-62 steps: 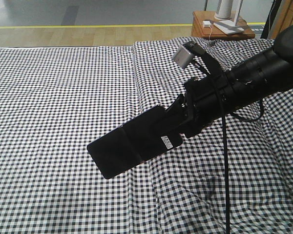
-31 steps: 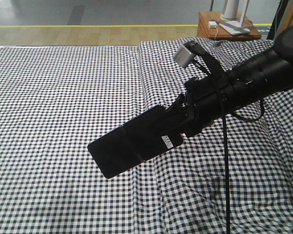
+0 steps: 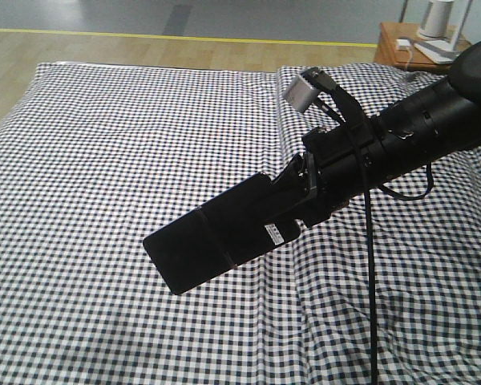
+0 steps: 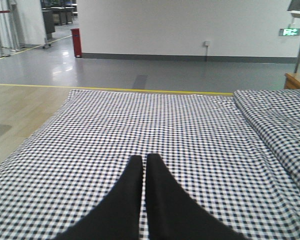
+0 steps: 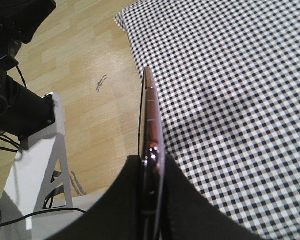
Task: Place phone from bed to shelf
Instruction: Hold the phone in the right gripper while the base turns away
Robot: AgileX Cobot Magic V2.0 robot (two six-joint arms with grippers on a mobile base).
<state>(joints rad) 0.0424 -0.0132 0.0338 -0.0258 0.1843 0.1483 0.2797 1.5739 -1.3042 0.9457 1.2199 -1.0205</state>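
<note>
The phone [image 3: 212, 241], a thin black slab with a white sticker, hangs in the air above the bed [image 3: 104, 160], which is covered in checked cloth. My right gripper [image 3: 293, 200] is shut on its sticker end. In the right wrist view the phone [image 5: 150, 115] shows edge-on with a pinkish rim, clamped between the two black fingers [image 5: 125, 200] of the right gripper [image 5: 152, 161]. My left gripper [image 4: 143, 158] is shut with nothing in it, low over the bed [image 4: 165, 125]. The shelf is out of view.
A reddish-brown bedside table [image 3: 397, 48] with white items stands at the far right corner. Wooden floor [image 3: 144, 48] with a yellow line lies beyond the bed. A white robot frame [image 5: 35, 165] and cables stand on the floor beside the bed's edge.
The whole scene has slid to the right in the front view: the bed's left edge and more floor now show. The right arm and phone keep the same place in the frame.
</note>
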